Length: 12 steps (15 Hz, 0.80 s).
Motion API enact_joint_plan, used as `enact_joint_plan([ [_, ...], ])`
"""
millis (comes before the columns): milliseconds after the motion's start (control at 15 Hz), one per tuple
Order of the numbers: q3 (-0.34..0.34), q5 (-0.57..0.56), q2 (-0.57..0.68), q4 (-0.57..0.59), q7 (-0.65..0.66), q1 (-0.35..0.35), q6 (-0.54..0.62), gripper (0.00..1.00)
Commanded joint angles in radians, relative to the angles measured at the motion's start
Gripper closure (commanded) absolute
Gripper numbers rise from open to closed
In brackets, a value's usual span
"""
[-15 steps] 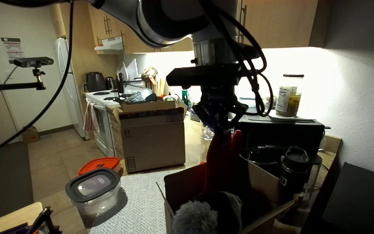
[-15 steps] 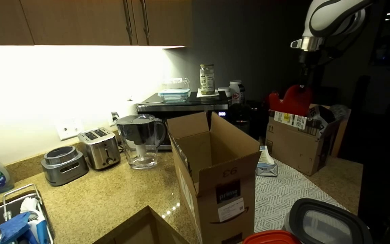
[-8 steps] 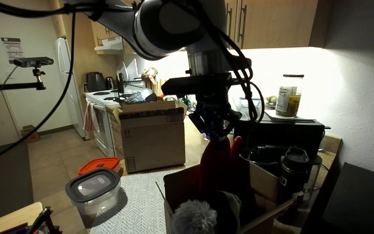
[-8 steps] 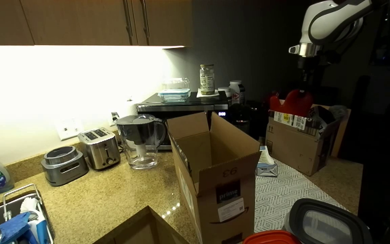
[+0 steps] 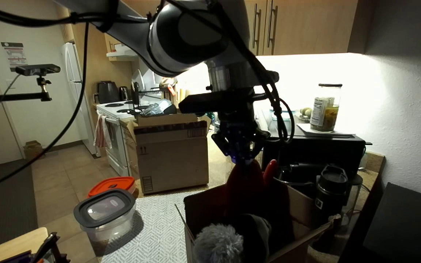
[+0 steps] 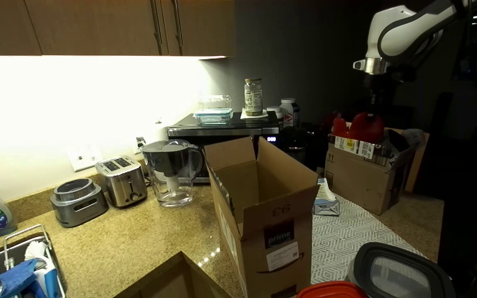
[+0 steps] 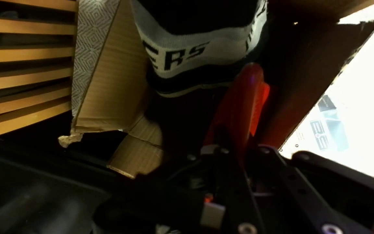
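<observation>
A red oven mitt [image 5: 246,182] stands partly inside an open cardboard box [image 6: 354,178]. In an exterior view the mitt [image 6: 367,127] shows above the box rim, thumb to one side. My gripper [image 5: 243,160] points down, with the top of the mitt pinched between its fingers. In the wrist view the dark fingers [image 7: 239,156] close on the red mitt [image 7: 239,107]. A black and white knit hat with letters [image 7: 187,53] lies in the box beside the mitt; its grey pom-pom [image 5: 219,243] shows in an exterior view. The mitt's lower part is hidden in the box.
A tall open cardboard box [image 6: 280,207] stands on the counter. A clear container with a grey lid [image 5: 104,212] and a red lid [image 5: 112,185] are near it. A black bottle [image 5: 331,186] stands close beside the mitt's box. A jar [image 5: 324,109] stands on the microwave [image 6: 222,131].
My gripper has moved down and, in an exterior view, slightly left. The mitt has sunk lower into the box with it, and less of it shows above the rim.
</observation>
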Motion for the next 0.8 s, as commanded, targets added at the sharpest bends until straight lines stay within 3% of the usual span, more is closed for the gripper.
enact_joint_plan([
  [0, 0.004, -0.039, -0.01, -0.031, 0.066, 0.002, 0.027, 0.64],
  [600, 0.001, 0.067, -0.043, 0.011, 0.021, 0.008, -0.024, 0.07],
  [733, -0.002, 0.111, -0.069, 0.015, -0.004, 0.011, -0.04, 0.0],
])
